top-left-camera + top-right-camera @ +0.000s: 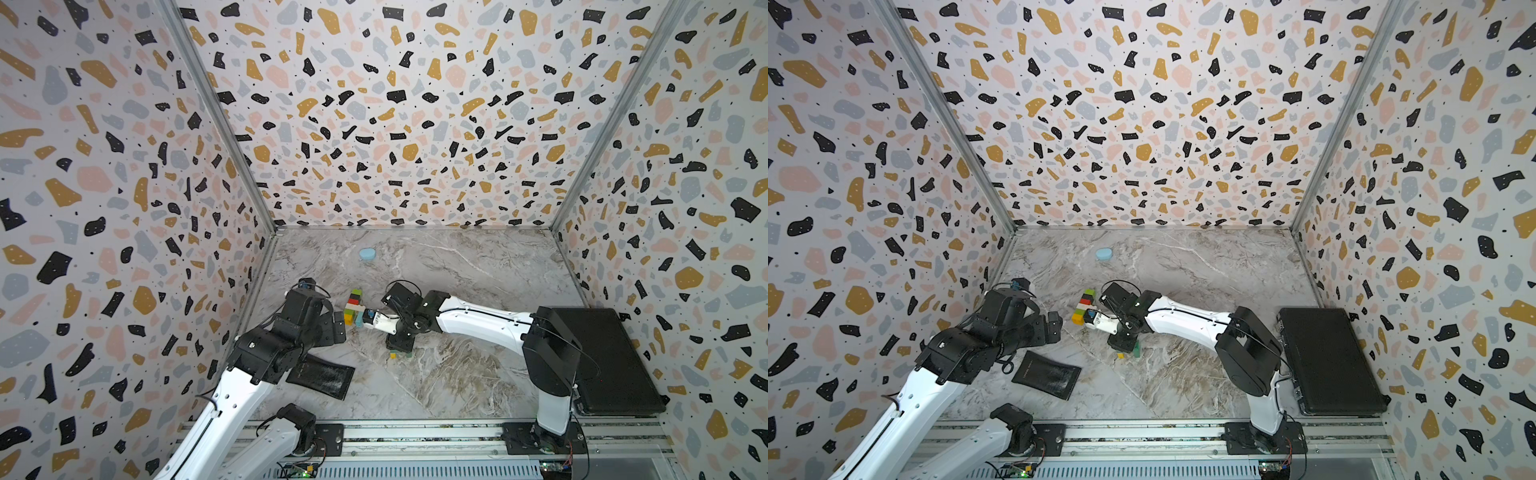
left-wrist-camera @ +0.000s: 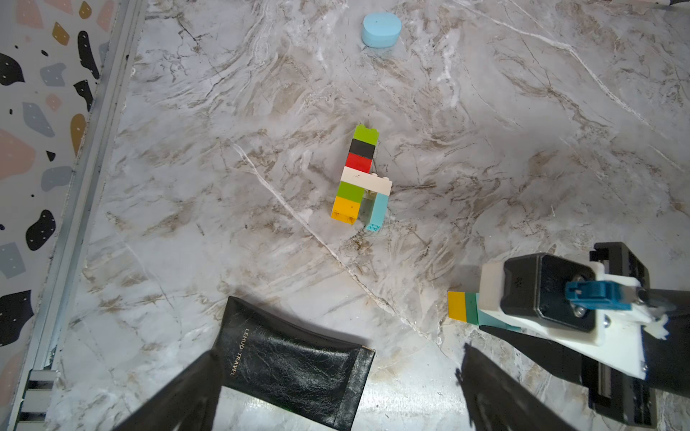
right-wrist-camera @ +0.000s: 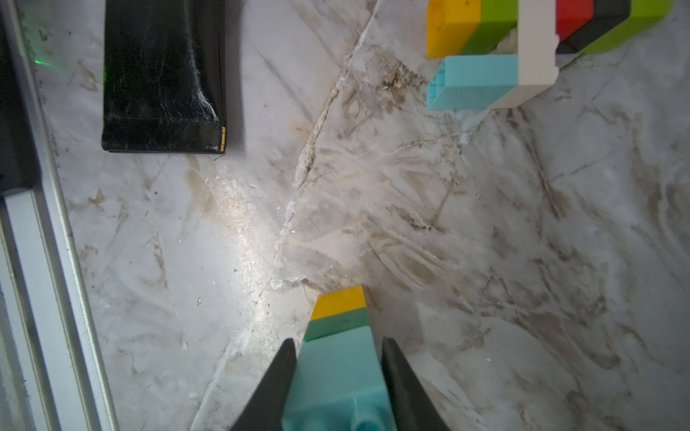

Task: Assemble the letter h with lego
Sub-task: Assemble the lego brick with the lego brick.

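Note:
A flat lego assembly [image 2: 360, 175] lies on the marble table [image 1: 457, 353]: a lime, black, red, lime and yellow column crossed by a long white brick [image 3: 535, 44], with a light-blue leg [image 3: 474, 80] beside it. It shows in both top views [image 1: 353, 309] [image 1: 1086, 305]. My right gripper [image 3: 338, 347] is shut on a short stack of light-blue, dark-green and yellow bricks [image 3: 338, 324], low over the table to the near right of the assembly [image 1: 395, 354]. Whether the stack touches the table I cannot tell. My left gripper [image 2: 336, 350] is open and empty, left of the assembly [image 1: 338, 327].
A black leather pouch [image 2: 295, 365] lies under the left gripper [image 1: 320, 376]. A smooth pale-blue oval lump [image 1: 367, 253] sits toward the back. A black case [image 1: 602, 357] lies along the right wall. Patterned walls close three sides, and a metal rail [image 1: 415, 434] runs along the front.

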